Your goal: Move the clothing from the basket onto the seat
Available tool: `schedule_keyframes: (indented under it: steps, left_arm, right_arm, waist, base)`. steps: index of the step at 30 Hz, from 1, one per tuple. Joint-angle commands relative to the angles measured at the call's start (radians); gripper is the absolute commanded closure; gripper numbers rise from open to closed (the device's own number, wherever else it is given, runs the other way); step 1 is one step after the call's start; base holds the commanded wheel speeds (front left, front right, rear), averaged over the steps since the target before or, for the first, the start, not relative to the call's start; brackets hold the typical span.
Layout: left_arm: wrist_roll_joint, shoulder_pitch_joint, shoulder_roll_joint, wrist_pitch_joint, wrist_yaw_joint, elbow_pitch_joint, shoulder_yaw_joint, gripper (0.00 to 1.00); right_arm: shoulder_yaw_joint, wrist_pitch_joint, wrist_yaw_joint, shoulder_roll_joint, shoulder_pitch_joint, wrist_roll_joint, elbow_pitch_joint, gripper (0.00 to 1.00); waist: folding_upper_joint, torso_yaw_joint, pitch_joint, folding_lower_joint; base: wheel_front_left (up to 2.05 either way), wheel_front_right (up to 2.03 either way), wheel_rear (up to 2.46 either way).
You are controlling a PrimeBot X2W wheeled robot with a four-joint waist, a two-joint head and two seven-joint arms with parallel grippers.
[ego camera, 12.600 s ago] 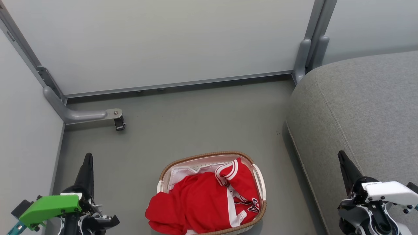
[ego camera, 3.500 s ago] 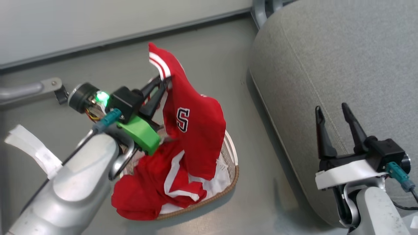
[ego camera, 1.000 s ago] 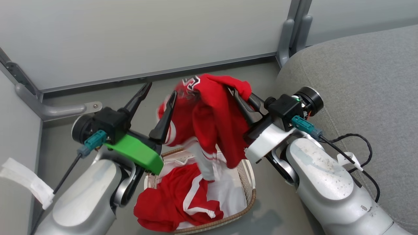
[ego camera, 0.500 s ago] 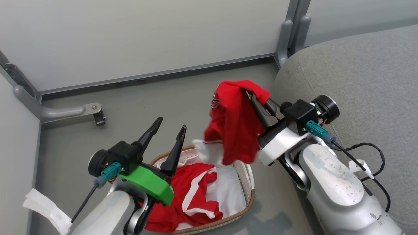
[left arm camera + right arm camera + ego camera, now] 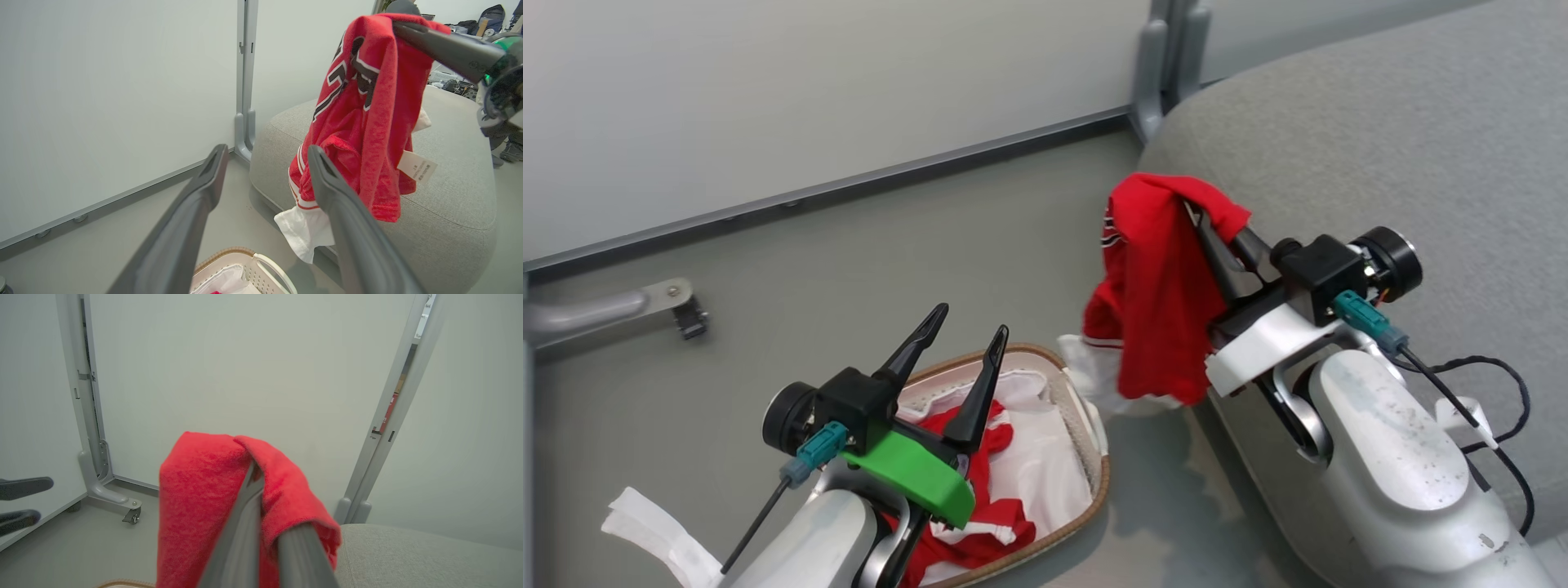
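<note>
Head view | jersey (image 5: 1156, 286) handed off, now clenched in right tool (image 5: 1205, 219), hanging beside the seat (image 5: 1380, 122); left tool (image 5: 972, 320) released above basket (image 5: 1104, 478) | shorts (image 5: 1001, 437) still inside; one garment nearly delivered

The jersey (image 5: 1160, 286) is soft red cloth, kinda fuzzy up close. The seat (image 5: 1339, 122) is matt grey woven fabric, a bit coarse. The basket (image 5: 1081, 412) looks like smooth perforated cream plastic with a brown woven rim. The left gripper (image 5: 973, 318) has matt dark fingers (image 5: 978, 392) on a slightly shiny green plastic mount (image 5: 915, 478). The floor (image 5: 849, 269) is smooth and matt.
</note>
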Motion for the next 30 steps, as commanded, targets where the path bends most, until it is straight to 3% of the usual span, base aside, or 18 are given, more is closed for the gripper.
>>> schedule_keyframes:
  steps: [1,8,15,22,30]
  left_arm:
    - [0.006,0.014,-0.004,0.0,-0.004,0.005,0.004,0.0]
    - [0.042,0.015,-0.013,-0.001,-0.022,0.023,0.006,0.0]
    - [0.061,-0.005,-0.017,-0.001,-0.038,0.05,-0.01,0.0]
    - [0.072,-0.027,-0.026,0.001,-0.05,0.069,-0.032,0.0]
    - [0.089,-0.066,-0.032,0.001,-0.049,0.07,-0.039,0.0]
  right_arm:
    - [-0.014,-0.002,-0.001,-0.009,0.016,-0.008,-0.008,1.0]
    - [-0.07,-0.002,-0.001,-0.005,0.057,-0.024,-0.024,1.0]
    - [-0.102,-0.002,-0.001,0.008,0.08,-0.031,-0.043,1.0]
    - [-0.129,-0.002,-0.001,0.016,0.059,-0.046,-0.036,1.0]
    - [-0.195,-0.002,-0.001,-0.016,-0.066,-0.076,-0.019,1.0]
  waist:
    - [0.0,-0.084,0.039,0.0]
    - [0.0,-0.213,0.075,0.0]
    - [0.0,-0.281,0.102,0.0]
    - [0.0,-0.264,0.133,0.0]
    - [0.0,-0.171,0.204,0.0]
  base:
    - [0.0,0.0,0.0]
    - [0.0,0.0,0.0]
    - [0.0,0.0,0.0]
    - [0.0,0.0,0.0]
    - [0.0,0.0,0.0]
